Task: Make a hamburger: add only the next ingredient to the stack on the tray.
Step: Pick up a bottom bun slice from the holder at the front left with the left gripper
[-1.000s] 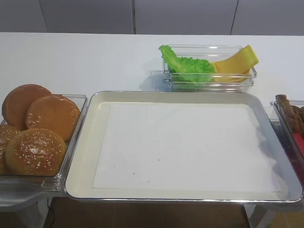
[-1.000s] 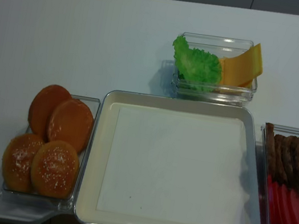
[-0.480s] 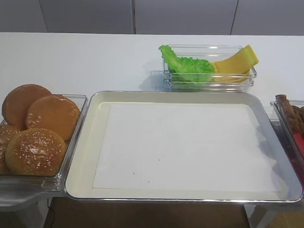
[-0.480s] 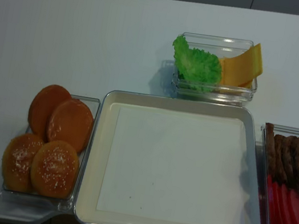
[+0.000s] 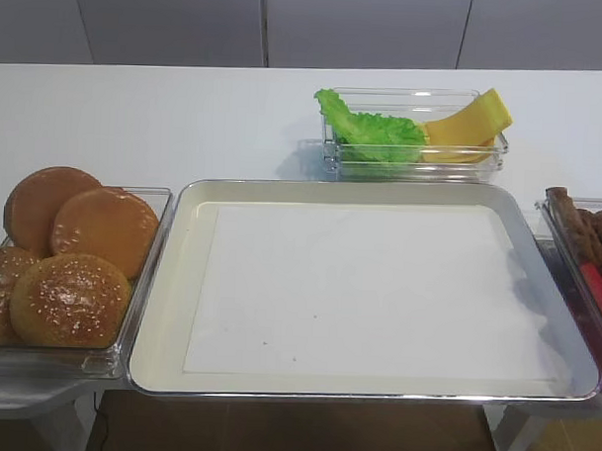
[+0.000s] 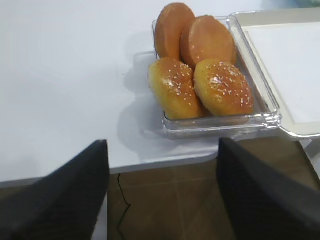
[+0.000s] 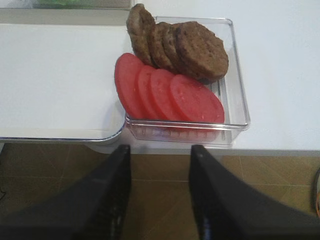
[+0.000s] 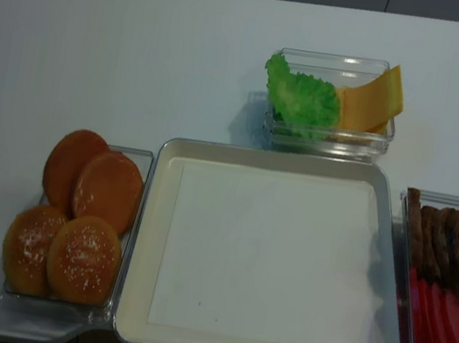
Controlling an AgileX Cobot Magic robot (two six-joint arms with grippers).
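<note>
While nothing on the table differs from a second ago, the tray (image 8: 143, 236) holds only paper; no stack begun. Flat bun halves (image 6: 206, 40): left container, beside seeded buns. Left gripper (image 6: 162, 195): fingers wide. Right gripper (image 7: 159, 192): fingers parted, empty.

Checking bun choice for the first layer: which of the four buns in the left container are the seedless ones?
The two smooth buns at the back of the clear container, leaning upright. The front two are sesame-speckled.

Shiny metal tray (image 5: 172, 243), matt white paper liner (image 5: 368, 287), clear plastic containers (image 8: 333, 138).
</note>
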